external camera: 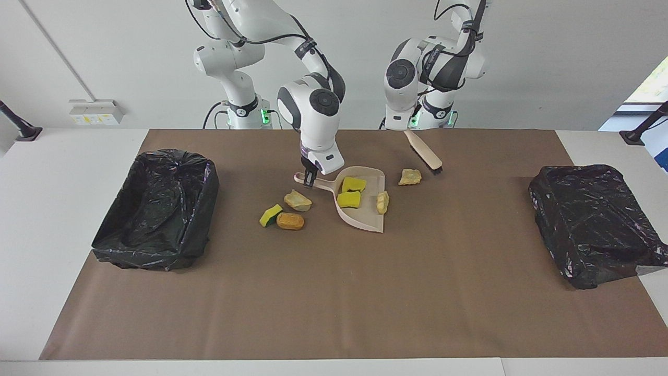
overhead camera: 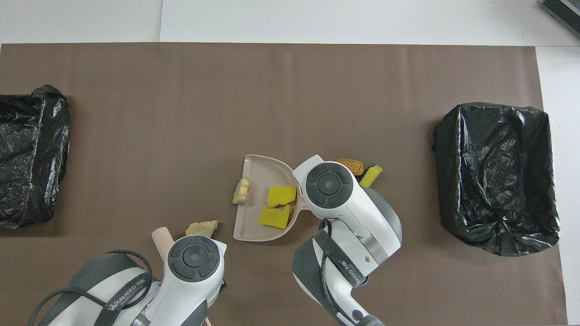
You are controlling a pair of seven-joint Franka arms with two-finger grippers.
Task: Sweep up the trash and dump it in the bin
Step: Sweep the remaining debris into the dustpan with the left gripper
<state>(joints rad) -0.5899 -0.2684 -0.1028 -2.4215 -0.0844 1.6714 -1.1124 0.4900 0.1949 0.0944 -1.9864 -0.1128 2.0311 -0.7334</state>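
Note:
My right gripper [external camera: 309,180] is shut on the handle of the pale pink dustpan [external camera: 365,219], which rests on the mat. Two yellow sponge pieces [external camera: 348,199] [overhead camera: 281,195] lie in the pan, and a tan lump [external camera: 382,202] [overhead camera: 241,190] sits at its open lip. My left gripper [external camera: 404,130] is shut on the beige brush [external camera: 424,151], which slants down over the mat beside another tan lump [external camera: 410,177] [overhead camera: 202,227]. Beside the pan's handle lie a tan lump [external camera: 297,200], a green-backed sponge [external camera: 270,215] and an orange lump [external camera: 290,221].
A black-bagged bin [external camera: 156,209] stands at the right arm's end of the brown mat, and a second bin [external camera: 595,224] at the left arm's end. In the overhead view both wrists hide their fingers and the right arm hides part of the trash.

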